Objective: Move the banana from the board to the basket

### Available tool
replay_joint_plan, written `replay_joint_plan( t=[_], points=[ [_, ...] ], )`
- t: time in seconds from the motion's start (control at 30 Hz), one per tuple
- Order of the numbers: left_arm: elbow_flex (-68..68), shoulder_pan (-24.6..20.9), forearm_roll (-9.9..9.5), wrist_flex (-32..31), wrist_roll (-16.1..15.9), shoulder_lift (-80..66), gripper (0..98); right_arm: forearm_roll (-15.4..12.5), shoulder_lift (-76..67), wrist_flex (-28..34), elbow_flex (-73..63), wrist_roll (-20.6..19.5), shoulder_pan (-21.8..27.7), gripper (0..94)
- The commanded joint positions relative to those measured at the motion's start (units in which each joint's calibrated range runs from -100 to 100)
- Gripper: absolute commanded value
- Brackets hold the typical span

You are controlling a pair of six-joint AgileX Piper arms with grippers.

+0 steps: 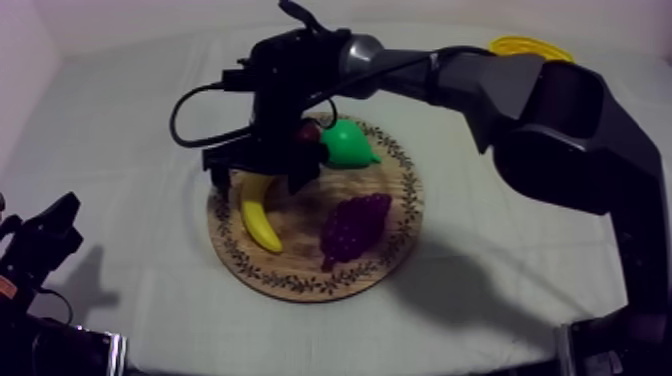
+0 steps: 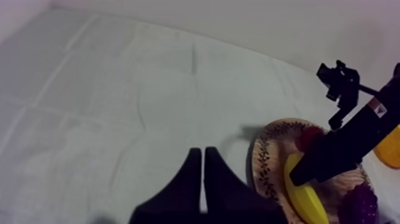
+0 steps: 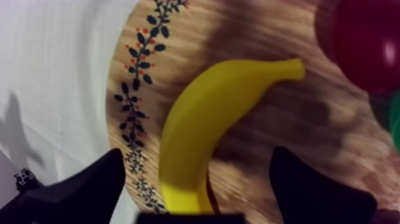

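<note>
Yellow curved banana on wood board; R hand spread astride.

My left end effector hangs over the cloth-covered table, fingers pressed together in a narrow wedge. Nearby, the right end effector is at the banana on the wooden board, beside the small red fruit.
</note>
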Motion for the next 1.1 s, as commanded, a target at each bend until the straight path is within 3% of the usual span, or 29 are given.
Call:
replay_joint_plan(
  t=[0.0,0.27,0.47,0.57,0.73,1.07],
  points=[
    [0.0,0.0,-0.01,0.0,0.0,0.0,0.1,-0.2,0.2,0.0,0.1,0.1,0.0,77.0],
    [0.0,0.0,-0.01,0.0,0.0,0.0,0.1,-0.5,1.0,-0.2,0.4,0.7,-0.3,55.9],
    [0.0,0.0,-0.01,0.0,0.0,0.0,0.1,-1.0,1.4,0.0,0.0,2.0,-0.3,25.1],
    [0.0,0.0,-0.01,0.0,0.0,0.0,0.1,-1.3,1.5,-0.1,0.4,2.5,-0.2,15.6],
    [0.0,0.0,-0.01,0.0,0.0,0.0,0.1,-1.2,-0.1,-1.0,2.7,2.8,-0.1,9.4],
    [0.0,0.0,-0.01,0.0,0.0,0.0,0.1,0.4,-17.6,-3.6,15.9,4.7,2.3,8.3]
  ],
)
